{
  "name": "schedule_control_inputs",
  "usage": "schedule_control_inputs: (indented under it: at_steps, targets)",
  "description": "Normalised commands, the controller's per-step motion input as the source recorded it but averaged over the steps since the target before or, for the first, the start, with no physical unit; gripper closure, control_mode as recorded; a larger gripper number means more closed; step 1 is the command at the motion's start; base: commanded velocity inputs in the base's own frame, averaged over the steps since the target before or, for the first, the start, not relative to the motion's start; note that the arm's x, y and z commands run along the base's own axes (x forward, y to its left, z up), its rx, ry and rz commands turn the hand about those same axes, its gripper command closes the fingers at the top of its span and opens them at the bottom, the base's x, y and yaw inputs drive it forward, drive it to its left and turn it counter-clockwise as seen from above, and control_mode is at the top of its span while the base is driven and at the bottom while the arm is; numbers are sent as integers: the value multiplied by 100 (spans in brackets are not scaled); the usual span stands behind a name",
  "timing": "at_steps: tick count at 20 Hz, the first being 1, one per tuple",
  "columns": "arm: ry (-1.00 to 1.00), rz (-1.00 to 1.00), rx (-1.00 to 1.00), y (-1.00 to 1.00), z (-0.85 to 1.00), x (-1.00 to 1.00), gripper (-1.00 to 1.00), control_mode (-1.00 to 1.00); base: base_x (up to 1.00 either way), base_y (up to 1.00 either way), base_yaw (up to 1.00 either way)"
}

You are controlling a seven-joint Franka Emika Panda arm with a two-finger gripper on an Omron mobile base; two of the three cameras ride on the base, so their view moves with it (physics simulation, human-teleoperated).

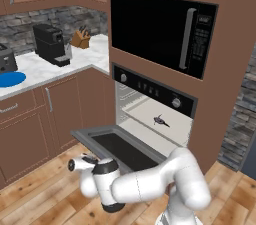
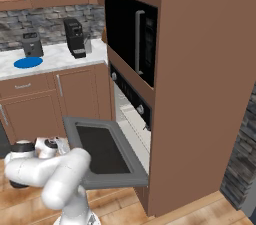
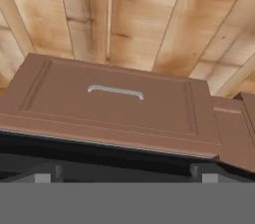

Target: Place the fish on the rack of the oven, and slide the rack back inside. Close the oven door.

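Observation:
The black oven [image 1: 150, 88] stands with its door [image 1: 125, 149] folded down flat. A tiny dark fish [image 1: 160, 120] lies on the pale rack [image 1: 172, 131], which sits inside the cavity. My gripper [image 1: 80, 163] hangs by the left front corner of the oven door [image 2: 100, 154], well above the floor. The right base view has the gripper [image 2: 52, 145] to the left of the door. In the hand view the gripper [image 3: 124, 175] is open, its grey fingertips [image 3: 47, 173] set wide apart with nothing held, and the door's dark edge [image 3: 99, 151] runs across in front of them.
A black microwave [image 1: 165, 31] sits above the oven. On the counter to the left are a coffee machine [image 1: 50, 44], a knife block [image 1: 80, 38], a toaster [image 1: 6, 59] and a blue plate [image 1: 10, 79]. A brown base cabinet with a handle [image 3: 115, 91] faces the hand, above the wooden floor [image 1: 40, 189].

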Motion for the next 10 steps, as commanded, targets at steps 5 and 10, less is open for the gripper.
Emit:
schedule_control_inputs:
  at_steps: [5, 10]
  targets:
    - [-34, -27, -16, -59, -79, 3, -100, -100, 0, 0, 0]
    - [-44, -29, -15, -96, -10, 0, -100, -100, 0, 0, 0]
